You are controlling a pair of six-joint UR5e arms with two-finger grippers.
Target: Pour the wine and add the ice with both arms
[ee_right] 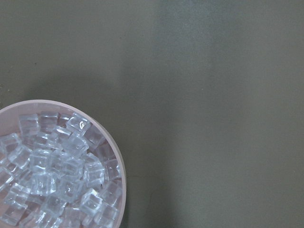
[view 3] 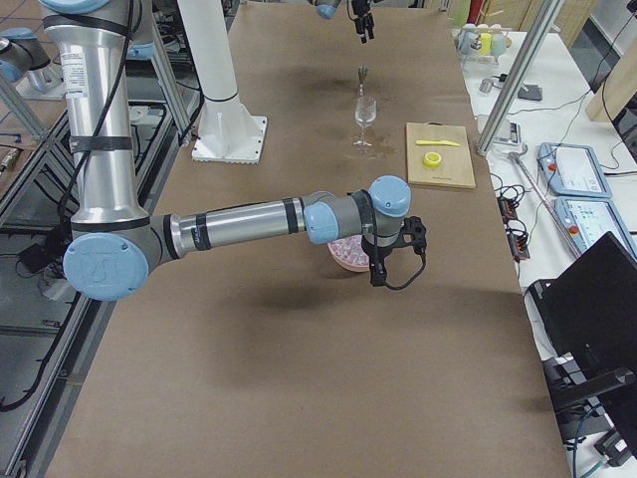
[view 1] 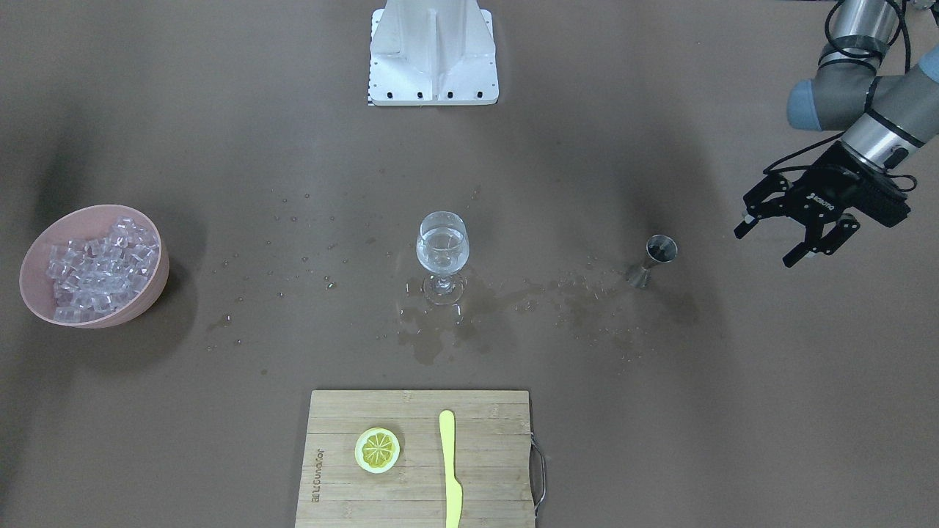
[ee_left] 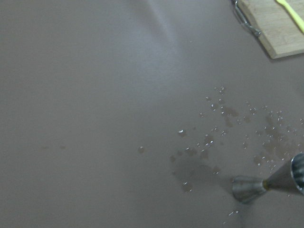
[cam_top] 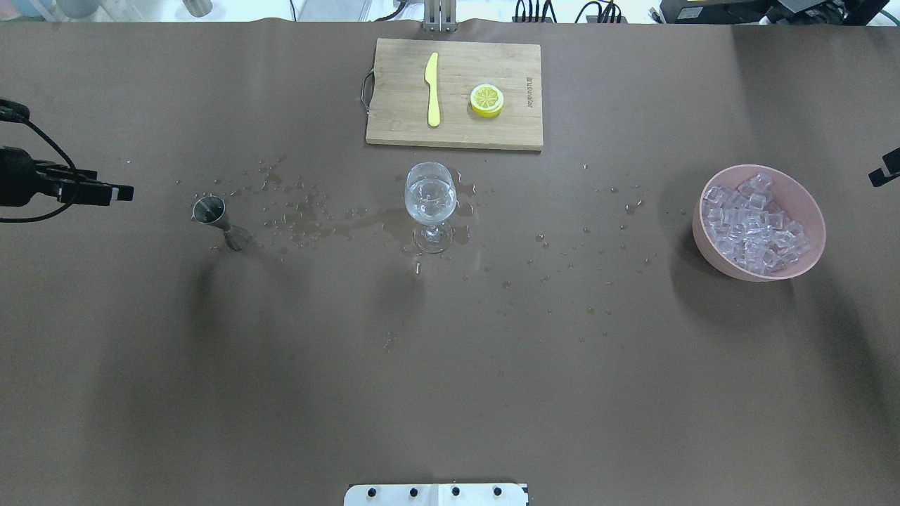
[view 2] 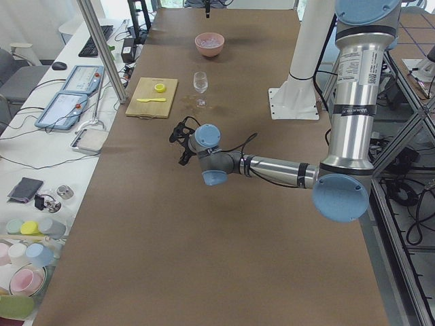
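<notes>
Brown matte table covering (view 1: 220, 411) across the whole bench, speckled with droplets, with a puddle (view 1: 429, 334) by the foot of the clear stemmed wine glass (view 1: 442, 282) at the centre. The wine (view 1: 441, 246), clear as water, sits in that glass's bowl at roughly half height, so I judge the pour done. The small steel double-cone jigger (view 1: 655, 258) stands upright towards my left arm's end. My left gripper (view 1: 766, 247) hangs just beyond it, fingers spread and holding nothing, on the move. At the far end, the round pink bowl (view 1: 150, 293) is heaped with the ice (view 1: 99, 268), small glossy clear cubes, and I see none in the glass. My right gripper (view 3: 381, 269) hovers beside that bowl, placed for a grab. Its fingers are apart.
</notes>
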